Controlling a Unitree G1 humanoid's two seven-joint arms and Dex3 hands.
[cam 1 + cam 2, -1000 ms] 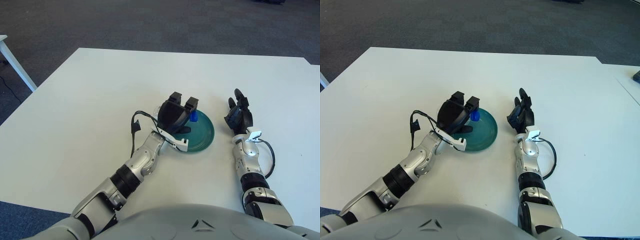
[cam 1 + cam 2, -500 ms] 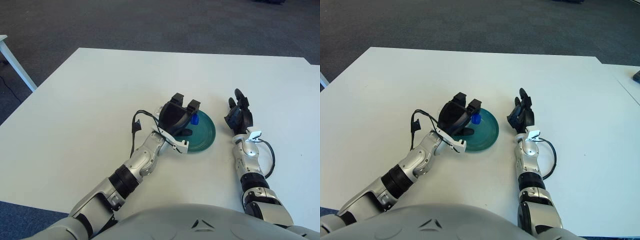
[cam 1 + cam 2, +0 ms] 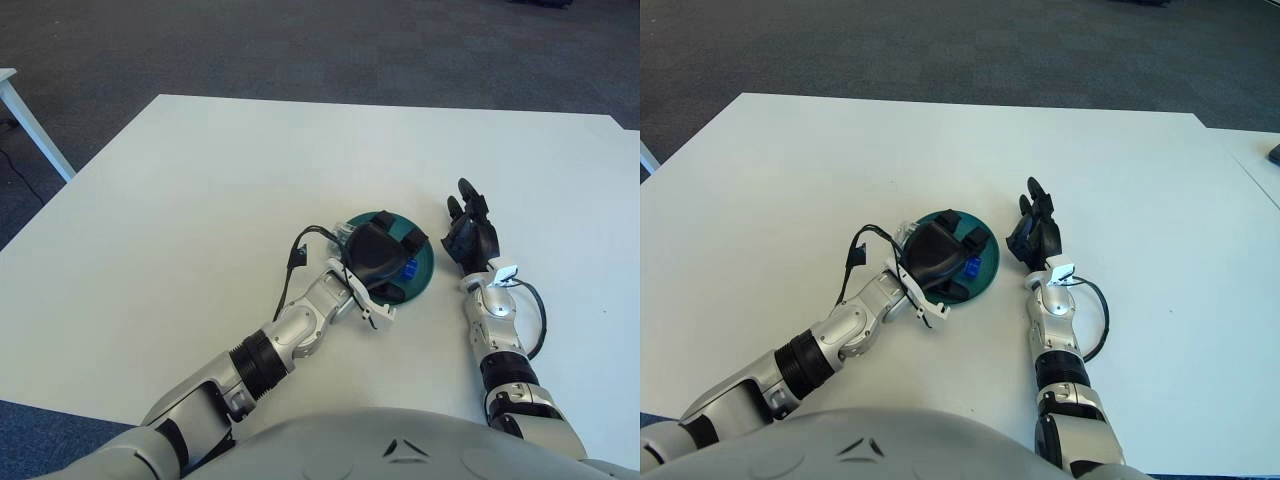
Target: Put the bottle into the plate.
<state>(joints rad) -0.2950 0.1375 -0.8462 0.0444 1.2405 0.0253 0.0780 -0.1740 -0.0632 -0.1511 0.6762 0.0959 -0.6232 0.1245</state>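
Observation:
A teal plate (image 3: 425,258) lies on the white table, right of centre. My left hand (image 3: 378,255) rests low over the plate with its fingers curled around a small bottle. The bottle's blue cap (image 3: 408,268) shows, pointing right just above the plate's surface; the hand hides all but the clear end of its body, at the hand's left side. The hand (image 3: 937,255) covers most of the plate (image 3: 986,276). My right hand (image 3: 470,232) stands just to the right of the plate's rim, fingers spread upward, holding nothing.
The white table (image 3: 180,200) extends wide to the left and back, with its far edge against dark carpet. A second white table's leg (image 3: 30,125) shows at the far left. A black cable (image 3: 295,265) loops off my left wrist.
My left hand has moved right and down with the bottle, from above the plate's left rim to low over its middle, tipping the cap sideways. My right hand shifted slightly left.

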